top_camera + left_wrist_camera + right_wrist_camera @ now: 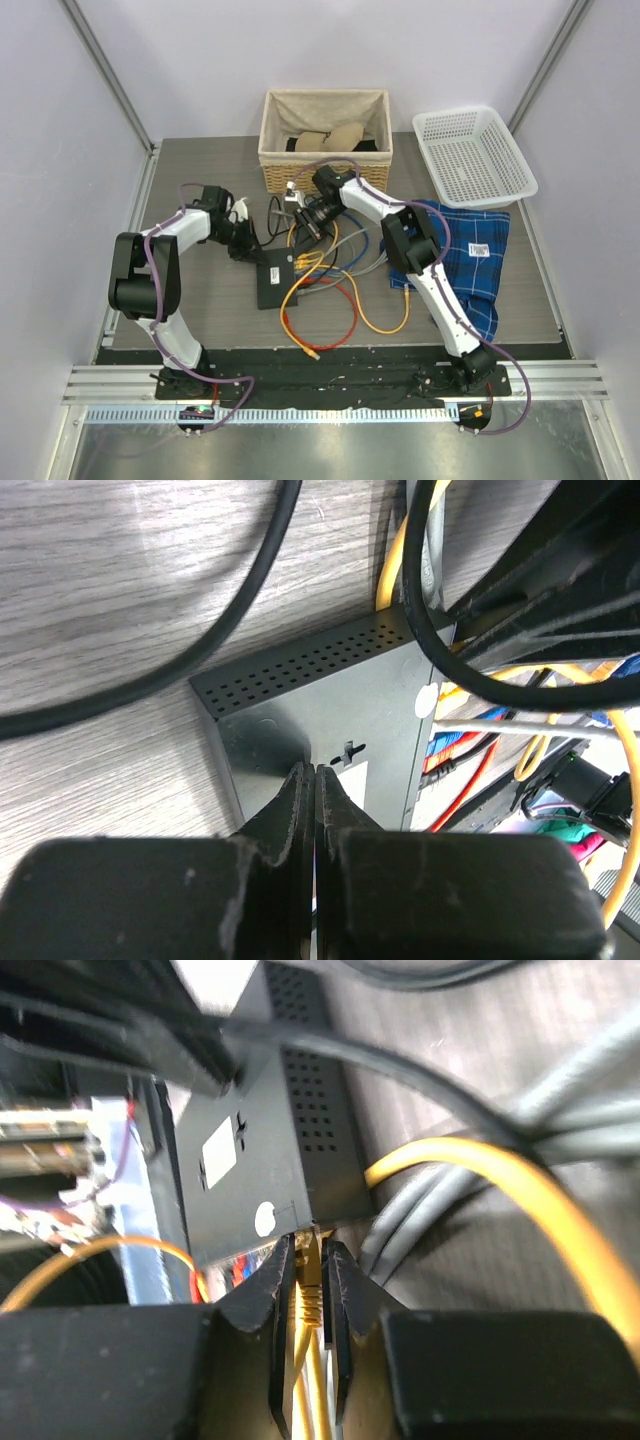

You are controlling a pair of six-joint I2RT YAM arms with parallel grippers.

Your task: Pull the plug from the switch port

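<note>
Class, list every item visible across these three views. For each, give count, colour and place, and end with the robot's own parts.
switch: one, black, table centre, white label on top
yellow plugs: two, yellow, at the switch's socket edge
cables: several, yellow, red, grey and black, tangled around the switch
wicker basket: one, tan, back centre, cloth-lined
plastic basket: one, white, back right
cloth: one, blue plaid, right side, under the right arm
table: one, grey woodgrain
left gripper: one, black, shut, tips at the switch top
right gripper: one, black, shut on a yellow plug
</note>
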